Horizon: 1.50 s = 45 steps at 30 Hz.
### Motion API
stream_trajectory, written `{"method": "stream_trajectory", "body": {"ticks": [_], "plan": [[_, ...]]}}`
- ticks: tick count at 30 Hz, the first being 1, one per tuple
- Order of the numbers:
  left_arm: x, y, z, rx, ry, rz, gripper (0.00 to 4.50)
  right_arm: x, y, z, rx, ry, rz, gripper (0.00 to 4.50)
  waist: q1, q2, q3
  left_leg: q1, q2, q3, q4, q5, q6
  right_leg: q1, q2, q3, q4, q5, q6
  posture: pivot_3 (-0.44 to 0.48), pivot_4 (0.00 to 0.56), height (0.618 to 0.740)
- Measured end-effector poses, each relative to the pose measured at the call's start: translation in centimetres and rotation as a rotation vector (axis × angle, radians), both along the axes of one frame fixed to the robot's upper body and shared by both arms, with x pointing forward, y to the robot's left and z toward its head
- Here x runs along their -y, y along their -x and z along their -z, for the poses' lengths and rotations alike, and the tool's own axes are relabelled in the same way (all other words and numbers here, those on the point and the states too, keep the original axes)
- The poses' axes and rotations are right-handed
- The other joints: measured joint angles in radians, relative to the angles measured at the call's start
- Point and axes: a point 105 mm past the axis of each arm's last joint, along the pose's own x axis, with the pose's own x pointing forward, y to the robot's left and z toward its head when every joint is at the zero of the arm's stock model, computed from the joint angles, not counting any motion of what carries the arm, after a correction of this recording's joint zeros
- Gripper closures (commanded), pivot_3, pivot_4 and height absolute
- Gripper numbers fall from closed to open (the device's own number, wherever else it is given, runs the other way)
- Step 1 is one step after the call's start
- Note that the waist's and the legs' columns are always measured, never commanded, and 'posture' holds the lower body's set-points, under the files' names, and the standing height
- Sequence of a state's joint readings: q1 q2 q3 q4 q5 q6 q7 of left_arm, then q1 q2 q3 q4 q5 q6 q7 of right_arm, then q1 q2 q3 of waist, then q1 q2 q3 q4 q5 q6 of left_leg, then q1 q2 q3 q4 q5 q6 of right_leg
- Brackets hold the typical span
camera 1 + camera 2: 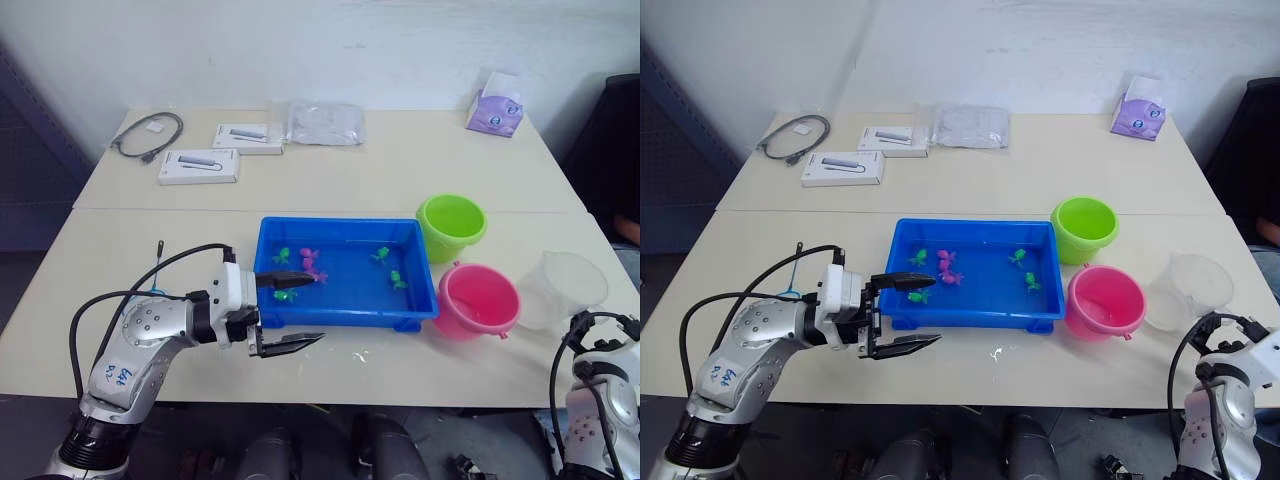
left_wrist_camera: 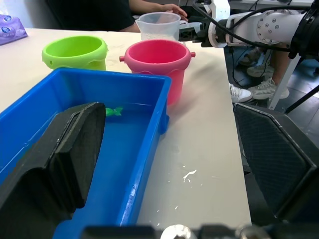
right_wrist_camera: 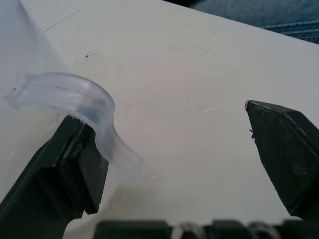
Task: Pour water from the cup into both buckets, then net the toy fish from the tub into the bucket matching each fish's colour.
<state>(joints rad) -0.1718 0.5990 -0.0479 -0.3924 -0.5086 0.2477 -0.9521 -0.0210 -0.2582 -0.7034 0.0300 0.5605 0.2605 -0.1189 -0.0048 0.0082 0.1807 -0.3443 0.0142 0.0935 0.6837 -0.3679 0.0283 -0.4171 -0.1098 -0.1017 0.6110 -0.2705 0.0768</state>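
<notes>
Left eye view: the tub (image 1: 345, 305) sits mid-table with the toy fish (image 1: 308, 263) scattered in it. Beyond the tub's far right corner is the green bucket (image 1: 451, 226); the pink bucket (image 1: 478, 300) touches its right end, and the cup (image 1: 563, 289) stands just past the pink one. The left gripper (image 1: 288, 312) hangs at the tub's near left corner, fingers well apart, one over the water and one outside the wall, holding nothing. The net's stick (image 1: 158, 262) seems to poke up left of the tub; its hoop is hard to make out.

Right eye view: the right gripper (image 1: 1217, 327) sits close against the cup's near side.

Left wrist view: its fingers straddle the tub's rim; drops of spilled water (image 2: 188, 175) lie on the table beside the tub.

Right wrist view: the black fingers (image 3: 70, 164) stand apart, one touching the cup's clear handle (image 3: 75, 102), the other on open table. The step in hand looks like gripping the cup to pour. It would go best to centre the handle between the fingers before closing, lift level, and tip slowly over each bucket, since the thin plastic may flex.

The pale table (image 1: 400, 170) runs back from the tub to a white wall, carrying two white boxes (image 1: 199, 166), a cable (image 1: 148, 134), a clear bag (image 1: 325, 124) and a purple packet (image 1: 495, 112).
</notes>
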Motion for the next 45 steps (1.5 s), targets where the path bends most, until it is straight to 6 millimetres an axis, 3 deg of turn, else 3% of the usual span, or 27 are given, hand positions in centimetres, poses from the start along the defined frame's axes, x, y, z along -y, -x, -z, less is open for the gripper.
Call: {"method": "stream_trajectory", "body": {"ticks": [6, 7, 13, 16, 20, 23, 32, 36, 45], "plan": [[0.0, -0.1, 0.0, 0.006, 0.0, -0.011, 0.0, 0.0, -0.5, -0.5, 0.018, 0.015, -0.043, 4.03, 0.002, 0.0, 0.0, 0.0, 0.0, 0.0, 0.0, 0.0, 0.0, 0.0, 0.0, 0.0, 0.0, 0.0, 0.0, 0.0, 0.15, 0.74], [0.0, -0.1, 0.0, 0.007, 0.001, -0.014, 0.0, -0.1, -0.5, -0.5, 0.02, 0.016, -0.046, 4.4, 0.003, 0.0, 0.0, 0.0, 0.0, 0.0, 0.0, 0.0, 0.0, 0.0, 0.0, 0.0, 0.0, 0.0, 0.0, 0.0, 0.15, 0.74], [0.0, -0.2, -0.1, 0.014, 0.009, -0.021, 0.0, 0.2, -0.1, -1.1, 0.022, 0.028, -0.072, 4.4, 0.002, 0.002, 0.001, 0.0, 0.0, 0.0, 0.0, 0.0, 0.0, 0.0, 0.0, 0.0, -0.001, 0.0, 0.0, 0.0, 0.15, 0.74], [0.1, -0.4, -0.4, 0.025, 0.012, -0.019, 0.0, 0.2, 0.5, -2.6, 0.034, 0.07, -0.102, 4.4, 0.002, 0.004, 0.002, 0.0, 0.0, 0.0, 0.0, 0.0, 0.0, 0.0, 0.0, 0.0, 0.0, 0.0, 0.0, 0.0, 0.15, 0.74], [0.4, -0.7, -0.8, 0.034, 0.034, -0.012, 0.0, 0.5, 1.7, -6.4, -0.054, 0.332, -0.25, 4.4, 0.005, 0.009, 0.003, -0.001, -0.001, 0.0, 0.0, 0.0, 0.001, 0.0, -0.001, 0.0, -0.002, 0.0, 0.001, 0.0, 0.15, 0.74], [0.9, -0.9, -1.2, 0.041, 0.043, 0.02, 0.0, -0.5, 1.8, -9.9, -0.084, 0.526, -0.379, 4.4, 0.003, 0.008, 0.003, 0.0, -0.001, 0.0, 0.0, 0.0, 0.001, 0.001, 0.0, 0.0, -0.002, 0.001, 0.001, 0.0, 0.15, 0.74], [2.0, -1.3, -0.1, -0.026, 0.055, 0.099, 0.0, -3.1, 1.4, -13.5, -0.168, 0.872, -0.569, 4.4, 0.007, 0.006, 0.004, 0.0, -0.001, 0.0, 0.0, 0.0, 0.001, 0.002, 0.001, -0.001, -0.003, 0.001, 0.001, 0.0, 0.15, 0.74], [2.9, -1.3, -0.5, -0.016, 0.076, 0.13, 0.0, -5.0, 0.7, -14.7, -0.187, 1.098, -0.599, 4.4, 0.008, 0.005, 0.005, 0.0, -0.001, 0.0, 0.0, 0.0, 0.0, 0.002, 0.001, -0.001, -0.004, 0.001, 0.002, 0.0, 0.15, 0.74], [2.8, -1.8, 0.0, -0.017, 0.062, 0.111, 0.0, -6.7, -0.1, -14.9, -0.207, 1.338, -0.563, 4.4, 0.008, 0.005, 0.005, 0.0, -0.001, 0.0, 0.0, 0.0, 0.0, 0.002, 0.001, -0.001, -0.004, 0.001, 0.002, 0.0, 0.15, 0.74]]}}
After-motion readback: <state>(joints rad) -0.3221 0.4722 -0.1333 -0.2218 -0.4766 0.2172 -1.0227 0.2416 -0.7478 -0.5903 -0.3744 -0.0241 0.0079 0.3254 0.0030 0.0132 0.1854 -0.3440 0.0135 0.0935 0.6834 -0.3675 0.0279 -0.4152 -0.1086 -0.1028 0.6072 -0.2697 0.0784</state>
